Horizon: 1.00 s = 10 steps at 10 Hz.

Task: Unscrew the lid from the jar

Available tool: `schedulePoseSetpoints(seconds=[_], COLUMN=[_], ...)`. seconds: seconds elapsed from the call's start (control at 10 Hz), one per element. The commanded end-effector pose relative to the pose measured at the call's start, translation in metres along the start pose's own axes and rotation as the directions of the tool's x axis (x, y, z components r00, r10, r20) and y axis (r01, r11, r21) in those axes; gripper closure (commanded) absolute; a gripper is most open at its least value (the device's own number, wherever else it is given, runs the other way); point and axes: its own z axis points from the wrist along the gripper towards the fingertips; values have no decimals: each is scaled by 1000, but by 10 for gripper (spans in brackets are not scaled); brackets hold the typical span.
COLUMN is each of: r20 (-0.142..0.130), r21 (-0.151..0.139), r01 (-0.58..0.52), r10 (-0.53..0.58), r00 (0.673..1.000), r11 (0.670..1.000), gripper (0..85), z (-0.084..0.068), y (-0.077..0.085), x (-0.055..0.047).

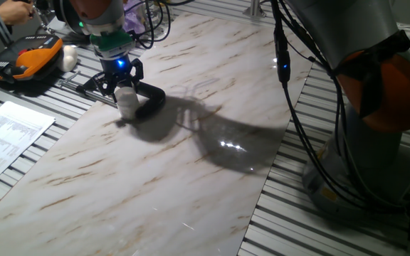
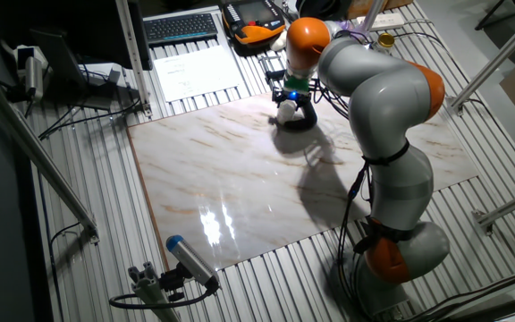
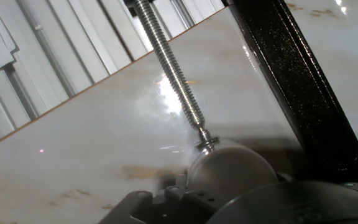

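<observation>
At the far left of the marble slab [image 1: 191, 142], near its edge, the task's things sat under the arm's wrist. Largest in view was the grey and orange arm [image 2: 378, 107], which reached across the slab from the near right in the other fixed view. Below its wrist a black clamp [image 1: 148, 99] lay on the marble, curving around the right side of the jar [image 1: 126, 102]. The clamp's threaded screw [image 3: 173, 68] ended against the jar's rounded side in the hand view. The gripper [image 1: 122, 80], with a blue light glowing above it, stood straight down over the jar, its 2 dark fingers [image 1: 137, 71] on either side of the jar's top. Whether they pressed on the lid [image 1: 124, 91] could not be told. The lid sat on top of the jar.
</observation>
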Motion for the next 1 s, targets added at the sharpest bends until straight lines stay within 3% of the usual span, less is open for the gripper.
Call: schedulePoseSetpoints(seconds=[0.0,0.7,0.9], r20=[1,12,12], r21=[1,6,5], r01=[4,117,199], r10=[-4,-117,-199], r00=[1000,993,980], r11=[1000,993,980], gripper=[340,340,340], z=[0,-1,-1], y=[0,0,0], x=[0,0,0])
